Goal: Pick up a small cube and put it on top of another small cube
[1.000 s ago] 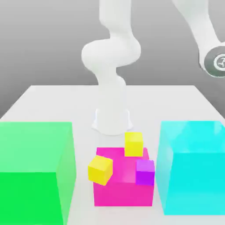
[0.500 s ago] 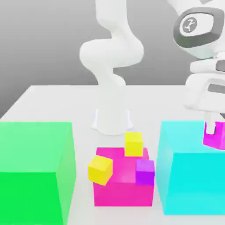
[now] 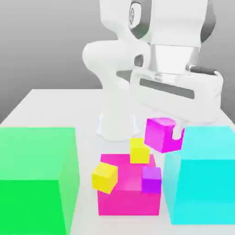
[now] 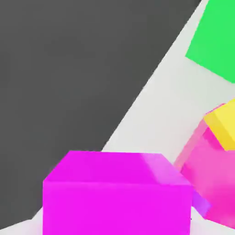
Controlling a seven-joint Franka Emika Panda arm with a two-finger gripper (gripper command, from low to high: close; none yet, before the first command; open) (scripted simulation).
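In the exterior view the gripper (image 3: 169,133) hangs above the white table (image 3: 55,110), its fingers clamped on a small violet-magenta cube (image 3: 161,134) held in the air, clear of everything below. Under and slightly toward that view's left stands the larger hot-pink cube (image 3: 128,195), bearing a second small violet-magenta cube (image 3: 151,179) at its near right corner and a yellow cube (image 3: 139,150) at its far edge; another yellow cube (image 3: 105,177) leans on its left side. A green block (image 3: 34,179) and a cyan block (image 3: 202,174) flank it. In the hand view the held cube (image 4: 117,193) sits close before the camera, with the hot-pink cube (image 4: 215,183), a yellow cube (image 4: 222,124) and the green block (image 4: 215,36) beyond.
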